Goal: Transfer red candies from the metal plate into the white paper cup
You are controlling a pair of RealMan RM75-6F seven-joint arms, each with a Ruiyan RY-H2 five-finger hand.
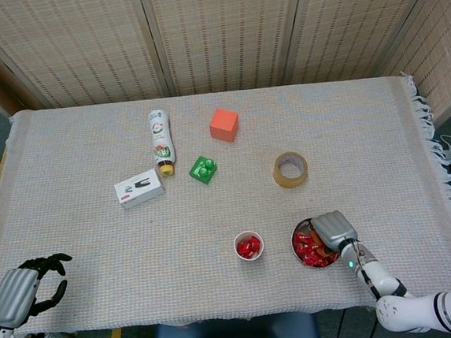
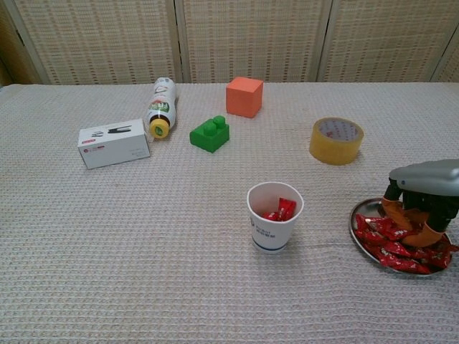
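On table: one cup [image 2: 272, 226], one plate [image 2: 356, 215].

White paper cup [image 2: 272, 226] stands upright with some red candies [image 2: 280, 210] inside, just left of the candy-heaped metal plate [image 2: 358, 212].

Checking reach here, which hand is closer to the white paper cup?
Right. The right hand is over the metal plate just beside the white paper cup; the left hand hovers at the table's near left corner.

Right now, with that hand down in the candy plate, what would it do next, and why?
Probably close the right hand on one red candy and lift. Its fingers are down among the candies in the metal plate, and the white paper cup beside it has room.
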